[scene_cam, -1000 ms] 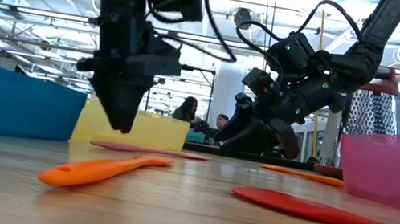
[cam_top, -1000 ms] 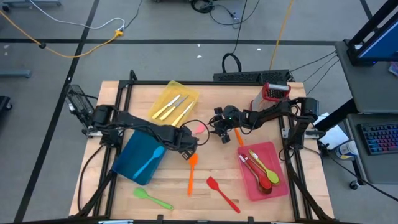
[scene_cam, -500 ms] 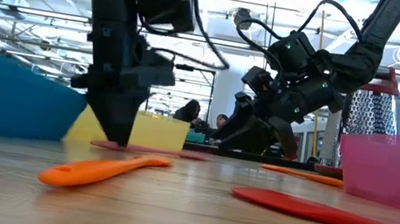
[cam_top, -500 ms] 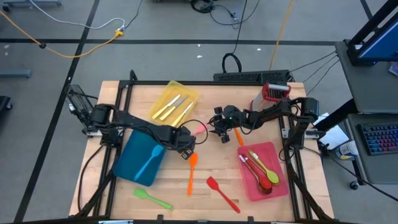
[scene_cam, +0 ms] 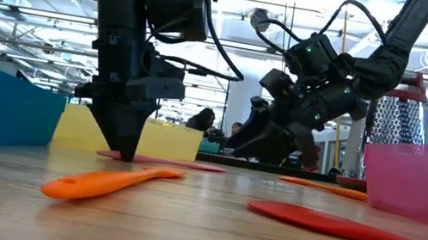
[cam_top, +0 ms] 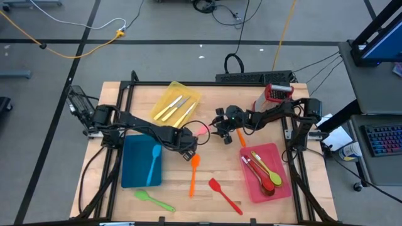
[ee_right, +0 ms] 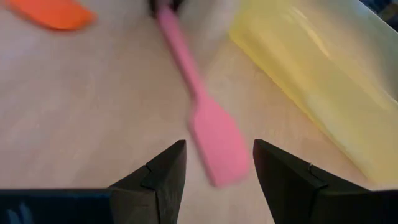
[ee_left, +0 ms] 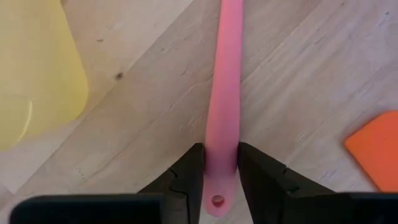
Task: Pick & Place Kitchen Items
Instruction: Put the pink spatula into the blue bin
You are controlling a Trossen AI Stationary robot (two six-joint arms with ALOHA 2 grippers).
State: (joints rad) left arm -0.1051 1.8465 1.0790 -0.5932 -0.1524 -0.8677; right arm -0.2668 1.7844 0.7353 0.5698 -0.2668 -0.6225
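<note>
Our left gripper [ee_left: 219, 180] has dropped to the table since a second ago, fingers now closing around the pink spatula [ee_left: 224, 112] handle, at the yellow tray's [cam_top: 176, 102] five o'clock. Right gripper [ee_right: 216, 171] hovers open. We judge lifting comes next.

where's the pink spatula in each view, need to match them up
High view: pink spatula at table centre, between the two grippers.
Low view: flat pink strip beneath the left gripper.
Left wrist view: handle between the fingers.
Right wrist view: blade nearest, handle pointing away.
Shared landmark: the yellow tray, beside it everywhere.
</note>
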